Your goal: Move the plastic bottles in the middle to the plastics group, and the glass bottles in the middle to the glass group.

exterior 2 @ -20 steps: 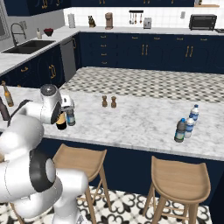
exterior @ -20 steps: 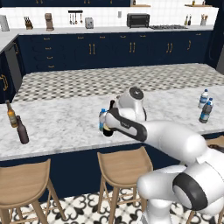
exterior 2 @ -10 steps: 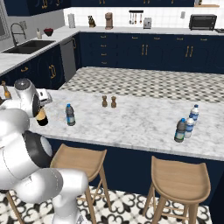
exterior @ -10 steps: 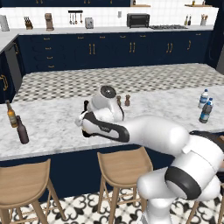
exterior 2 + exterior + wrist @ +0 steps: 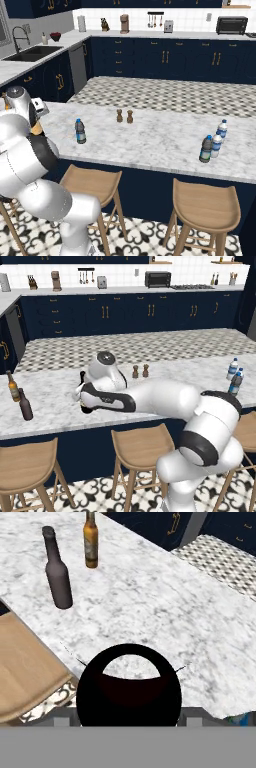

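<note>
Dark wine bottle point(image 5: 129, 684) clamped in gripper point(image 5: 85, 402), two brown bottles point(image 5: 57, 569), four water bottles point(image 5: 79, 131)

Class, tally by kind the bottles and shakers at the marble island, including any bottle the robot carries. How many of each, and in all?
Water bottles: 4
Small brown bottles: 2
Wine bottle: 1
Shakers: 2
Total: 9

- White-grey marble tabletop point(image 5: 150, 142), stools tucked under its near edge.
- Amber-brown bottle point(image 5: 13, 386) and plain dark brown bottle point(image 5: 25, 404) near one end.
- Salt and pepper shakers point(image 5: 124, 116) mid-top.
- Grey-tinted water bottle point(image 5: 80, 131) standing alone.
- Three water bottles point(image 5: 213, 142) clustered at the opposite end.
</note>
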### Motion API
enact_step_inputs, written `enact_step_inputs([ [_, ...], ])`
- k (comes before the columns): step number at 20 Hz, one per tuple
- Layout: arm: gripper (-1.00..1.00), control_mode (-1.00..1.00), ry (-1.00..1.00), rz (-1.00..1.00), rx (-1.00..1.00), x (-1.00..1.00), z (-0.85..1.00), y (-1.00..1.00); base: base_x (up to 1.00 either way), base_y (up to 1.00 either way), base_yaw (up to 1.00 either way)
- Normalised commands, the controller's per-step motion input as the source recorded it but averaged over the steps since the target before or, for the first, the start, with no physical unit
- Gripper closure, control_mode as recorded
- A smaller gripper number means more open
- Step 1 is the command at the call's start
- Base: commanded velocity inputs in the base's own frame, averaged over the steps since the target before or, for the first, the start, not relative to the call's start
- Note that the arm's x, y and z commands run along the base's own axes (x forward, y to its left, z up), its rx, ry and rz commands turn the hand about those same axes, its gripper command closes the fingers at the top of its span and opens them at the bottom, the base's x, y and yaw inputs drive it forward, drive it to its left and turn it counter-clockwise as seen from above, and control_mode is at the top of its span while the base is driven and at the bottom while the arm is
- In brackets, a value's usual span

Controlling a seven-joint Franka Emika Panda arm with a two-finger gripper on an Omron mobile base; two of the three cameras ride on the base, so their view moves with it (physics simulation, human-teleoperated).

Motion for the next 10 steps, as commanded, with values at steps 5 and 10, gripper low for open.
enact_step_inputs([
  [5,1.00,-1.00,0.03,0.09,0.00,0.37,-0.05,0.07,0.00,0.00,0.00],
  [10,1.00,-1.00,0.07,0.13,0.00,0.19,0.00,0.26,0.00,0.00,0.00],
])
